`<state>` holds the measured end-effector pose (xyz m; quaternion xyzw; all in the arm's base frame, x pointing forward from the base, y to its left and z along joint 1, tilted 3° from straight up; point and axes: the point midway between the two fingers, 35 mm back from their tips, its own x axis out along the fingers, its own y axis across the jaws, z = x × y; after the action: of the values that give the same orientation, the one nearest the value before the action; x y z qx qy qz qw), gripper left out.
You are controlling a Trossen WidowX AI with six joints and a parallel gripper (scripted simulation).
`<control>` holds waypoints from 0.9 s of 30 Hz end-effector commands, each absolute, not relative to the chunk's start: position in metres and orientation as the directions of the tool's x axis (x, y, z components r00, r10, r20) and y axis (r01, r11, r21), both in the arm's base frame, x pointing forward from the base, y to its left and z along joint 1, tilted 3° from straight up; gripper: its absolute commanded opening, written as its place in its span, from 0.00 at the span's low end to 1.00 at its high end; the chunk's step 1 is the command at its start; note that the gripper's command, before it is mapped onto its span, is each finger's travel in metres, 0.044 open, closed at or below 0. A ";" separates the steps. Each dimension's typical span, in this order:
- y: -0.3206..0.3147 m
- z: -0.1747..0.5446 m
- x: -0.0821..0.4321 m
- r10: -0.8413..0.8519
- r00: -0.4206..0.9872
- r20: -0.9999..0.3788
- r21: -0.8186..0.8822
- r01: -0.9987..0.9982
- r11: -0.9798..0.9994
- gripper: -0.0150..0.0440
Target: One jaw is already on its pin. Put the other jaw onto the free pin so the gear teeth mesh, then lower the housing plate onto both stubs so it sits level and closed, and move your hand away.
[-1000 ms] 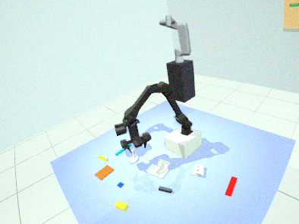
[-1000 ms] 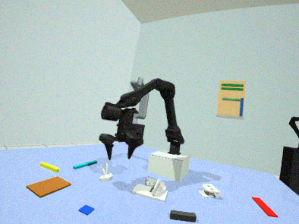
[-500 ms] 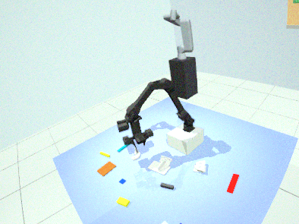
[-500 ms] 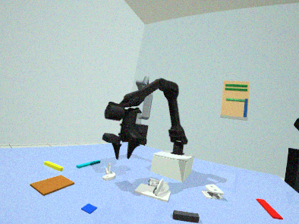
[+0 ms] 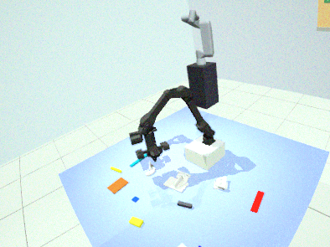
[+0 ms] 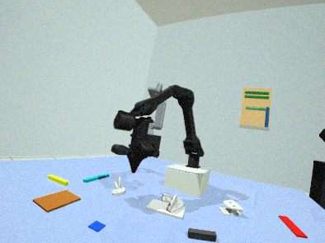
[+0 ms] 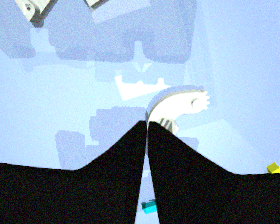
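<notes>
The fingers are closed on nothing, above the tabletop. The loose gear jaw lies below them. Open wide, go lower, line up with its upright part, then squeeze gently.

Between the loose jaw and the base lies a gap for a lowered gripper. The base's upright parts obstruct a low sideways path across it. Behind the base, the white block limits room; in front, the low black bar leaves the space above it open.
</notes>
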<state>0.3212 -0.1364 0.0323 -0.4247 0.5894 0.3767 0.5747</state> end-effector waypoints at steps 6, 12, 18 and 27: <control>-0.136 0.032 0.321 -0.068 0.021 -0.997 -0.044 -0.934 0.355 0.25; -0.136 0.032 0.321 -0.068 0.021 -0.997 -0.044 -0.934 0.355 0.25; -0.136 0.032 0.321 -0.068 0.021 -0.997 -0.044 -0.934 0.355 0.52; -0.136 0.032 0.321 -0.068 0.021 -0.997 -0.044 -0.934 0.355 0.92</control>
<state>0.3211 -0.1364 0.0323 -0.4246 0.5895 0.3768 0.5747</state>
